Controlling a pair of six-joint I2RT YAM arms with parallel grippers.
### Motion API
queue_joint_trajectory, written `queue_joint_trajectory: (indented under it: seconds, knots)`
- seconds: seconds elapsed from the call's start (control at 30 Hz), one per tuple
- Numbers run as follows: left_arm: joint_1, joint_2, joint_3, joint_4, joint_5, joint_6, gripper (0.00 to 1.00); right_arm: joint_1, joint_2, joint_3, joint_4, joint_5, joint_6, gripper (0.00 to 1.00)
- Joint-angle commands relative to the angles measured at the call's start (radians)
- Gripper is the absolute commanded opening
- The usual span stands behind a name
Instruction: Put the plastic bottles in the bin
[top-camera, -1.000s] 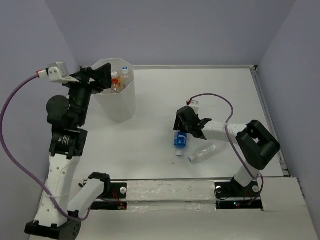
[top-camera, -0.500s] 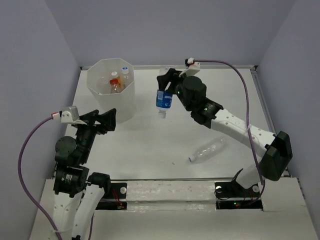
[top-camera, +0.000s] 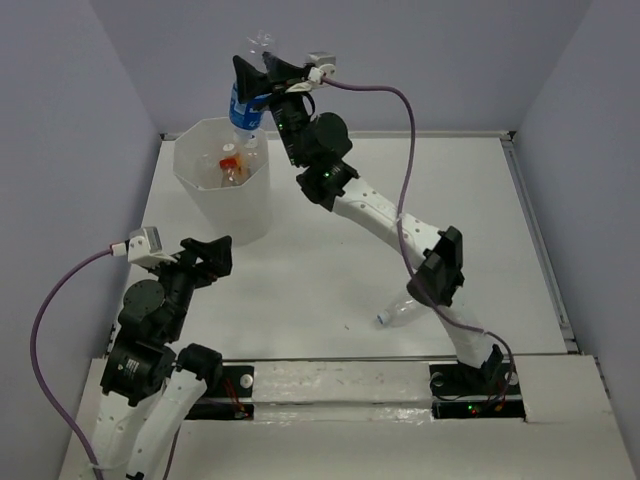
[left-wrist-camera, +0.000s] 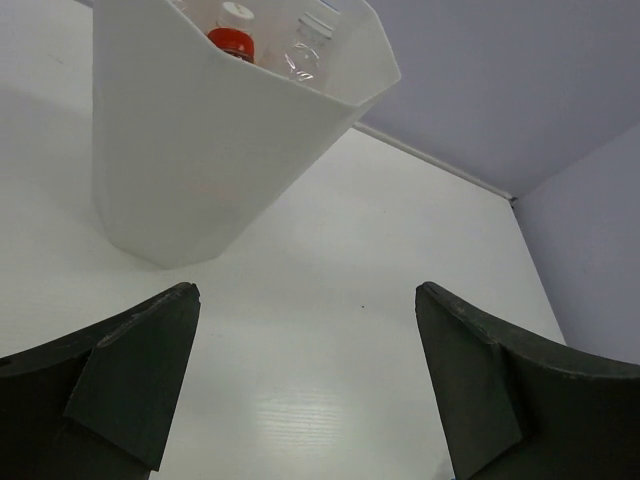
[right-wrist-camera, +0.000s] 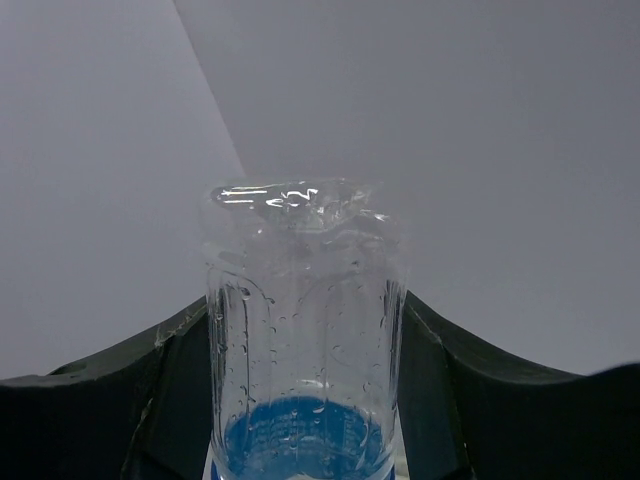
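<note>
1. The white surface (top-camera: 400, 220) carries the tall faceted bin (top-camera: 235, 215) at its far left; the bin's wall is opaque, so it hides anything low inside from the side
2. The right end effector (top-camera: 256, 78) is raised above the bin's far rim, clamped on the blue-labelled bottle (top-camera: 243, 108), which hangs base uppermost over the opening; its cap end is cut off in the wrist view
3. The left end effector (top-camera: 205, 255) sits near left, fingers spread wide, holding nothing
4. A clear bottle (top-camera: 400, 312) lies on its side near right, partly hidden behind the right arm; it looks thin-walled, light, crushable and prone to roll, so a gentle pinch across mid-body seems best
5. The bottles inside the bin (top-camera: 232, 165) overlap; orange and red show, but their count is unclear
</note>
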Motion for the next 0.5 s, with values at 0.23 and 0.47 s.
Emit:
queue_joint_trajectory:
  seconds: [0.23, 0.47]
  knots:
    - [-0.046, -0.055, -0.024, 0.012, -0.099, -0.042, 0.99, 0.016, 0.377, 0.391, 0.138, -0.125, -0.031, 0.51]
    - [-0.046, -0.054, -0.027, 0.02, -0.088, -0.032, 0.99, 0.016, 0.39, 0.416, 0.0, -0.254, -0.002, 0.9]
